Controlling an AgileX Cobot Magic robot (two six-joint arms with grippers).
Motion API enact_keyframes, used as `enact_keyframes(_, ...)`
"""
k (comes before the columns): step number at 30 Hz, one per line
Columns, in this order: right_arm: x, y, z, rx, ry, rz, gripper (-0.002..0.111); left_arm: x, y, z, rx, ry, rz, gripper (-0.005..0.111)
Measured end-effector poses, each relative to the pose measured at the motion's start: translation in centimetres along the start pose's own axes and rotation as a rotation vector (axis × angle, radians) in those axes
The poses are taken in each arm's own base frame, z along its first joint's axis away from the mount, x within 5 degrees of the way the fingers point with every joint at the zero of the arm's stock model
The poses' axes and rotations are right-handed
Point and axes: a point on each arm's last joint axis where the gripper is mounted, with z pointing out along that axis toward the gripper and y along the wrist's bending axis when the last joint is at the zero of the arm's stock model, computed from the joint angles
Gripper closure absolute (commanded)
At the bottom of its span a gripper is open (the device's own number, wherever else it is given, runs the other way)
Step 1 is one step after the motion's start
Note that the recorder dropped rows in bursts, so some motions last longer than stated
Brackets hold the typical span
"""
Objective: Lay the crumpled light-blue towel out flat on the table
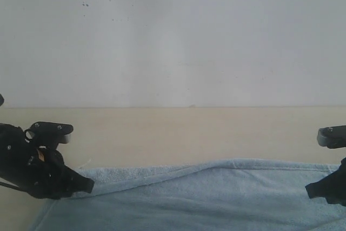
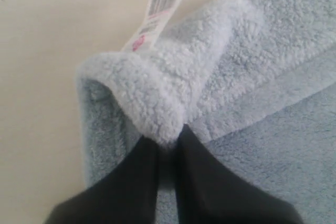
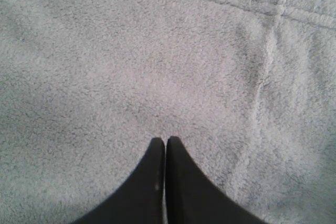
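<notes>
Two grippers sit low in my exterior view: the left gripper (image 1: pixel 86 186) at the left corner of the towel (image 1: pixel 205 198), the right gripper (image 1: pixel 312 190) at its right end. The towel lies across the near part of the table (image 1: pixel 178 131). On the left wrist camera, the jaws are pinched on a raised fold of towel beside a white label (image 2: pixel 160 3). On the right wrist camera, the jaws are pressed together over flat towel, and I see nothing between them.

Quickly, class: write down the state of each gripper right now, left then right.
Left gripper: closed, pinching a bunched corner of the towel.
Right gripper: closed, tips together over the towel, no cloth visibly pinched.
</notes>
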Motion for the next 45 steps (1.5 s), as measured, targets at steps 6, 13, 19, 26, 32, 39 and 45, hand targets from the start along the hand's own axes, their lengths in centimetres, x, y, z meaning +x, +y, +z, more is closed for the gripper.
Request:
enact_keyframes(6,0.0,0.0,0.0,0.0,0.0,0.0,0.108,0.0,0.0,-0.3,0.001,0.007,-0.006,0.103)
enact_keyframes(13,0.0,0.0,0.0,0.0,0.0,0.0,0.108,-0.3,0.0,-1.7,0.002,0.001,-0.006,0.103)
enact_keyframes(19,0.0,0.0,0.0,-0.001,0.0,0.002,0.108,-3.5,-0.2,-4.0,0.012,-0.109,-0.015,0.103)
enact_keyframes(26,0.4,0.5,0.0,-0.05,0.039,0.013,0.108,-11.3,-0.5,-3.6,0.044,-0.273,-0.078,0.054)
enact_keyframes(32,-0.1,1.0,-1.7,-0.088,0.021,0.009,0.108,-13.8,0.7,0.2,0.051,-0.097,-0.142,0.039)
enact_keyframes(39,-0.7,1.5,-4.1,-0.107,-0.033,-0.002,0.108,-7.7,0.7,-0.2,0.043,0.086,-0.077,0.039)
enact_keyframes(45,-0.6,1.8,-4.6,-0.135,-0.02,0.005,0.108,-4.8,0.9,-2.8,0.026,0.088,-0.014,0.041)
